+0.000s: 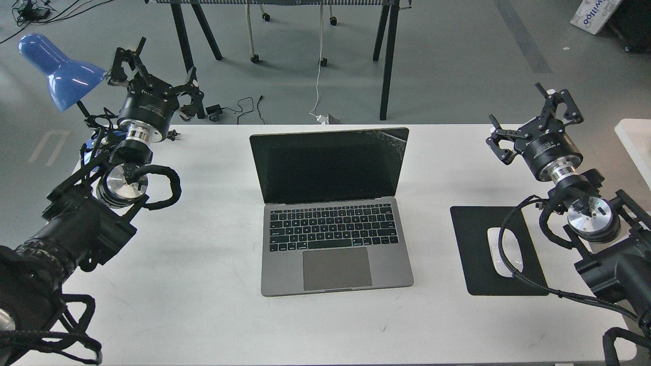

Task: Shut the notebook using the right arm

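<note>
Right of the notebook (333,213), well apart: right jaws (534,114), spread, empty, level with the raised screen's top edge; lid's long axis across the desk (213,284); right arm (585,213) no farther than left.

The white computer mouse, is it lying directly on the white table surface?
No, the white computer mouse lies on the black rectangular mouse pad, to the right of the open grey laptop.

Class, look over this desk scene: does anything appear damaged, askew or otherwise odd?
Yes. The slim grey metal laptop stands open, and the upper right corner of its black screen shows pale, web-like marks resembling cracks, though they might be reflections. Otherwise, the white mouse lies squarely on its black mouse pad.
</note>
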`<act>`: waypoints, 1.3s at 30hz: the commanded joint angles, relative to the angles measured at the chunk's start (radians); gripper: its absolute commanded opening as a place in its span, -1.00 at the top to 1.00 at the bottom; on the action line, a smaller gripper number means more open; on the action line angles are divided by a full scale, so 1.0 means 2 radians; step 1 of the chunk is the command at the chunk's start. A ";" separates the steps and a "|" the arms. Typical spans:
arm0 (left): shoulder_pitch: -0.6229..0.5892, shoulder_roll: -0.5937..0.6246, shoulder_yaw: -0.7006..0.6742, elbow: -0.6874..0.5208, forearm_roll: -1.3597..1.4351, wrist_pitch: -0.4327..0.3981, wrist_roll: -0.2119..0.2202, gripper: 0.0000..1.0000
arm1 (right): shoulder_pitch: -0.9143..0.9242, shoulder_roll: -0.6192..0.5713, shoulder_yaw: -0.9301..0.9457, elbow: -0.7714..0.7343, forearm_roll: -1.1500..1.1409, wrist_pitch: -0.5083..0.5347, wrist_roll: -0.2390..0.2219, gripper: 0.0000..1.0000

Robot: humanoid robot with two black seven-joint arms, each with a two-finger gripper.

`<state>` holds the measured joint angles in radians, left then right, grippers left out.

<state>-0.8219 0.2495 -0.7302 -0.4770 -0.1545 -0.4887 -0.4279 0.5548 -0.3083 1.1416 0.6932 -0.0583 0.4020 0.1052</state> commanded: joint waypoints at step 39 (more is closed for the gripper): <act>0.001 0.000 0.000 -0.001 -0.002 0.000 0.000 -1.00 | 0.242 0.154 -0.278 -0.170 -0.005 0.005 -0.013 -1.00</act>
<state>-0.8194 0.2503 -0.7317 -0.4789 -0.1578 -0.4887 -0.4279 1.0536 0.0001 0.5892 0.3343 -0.0670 0.4127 0.0820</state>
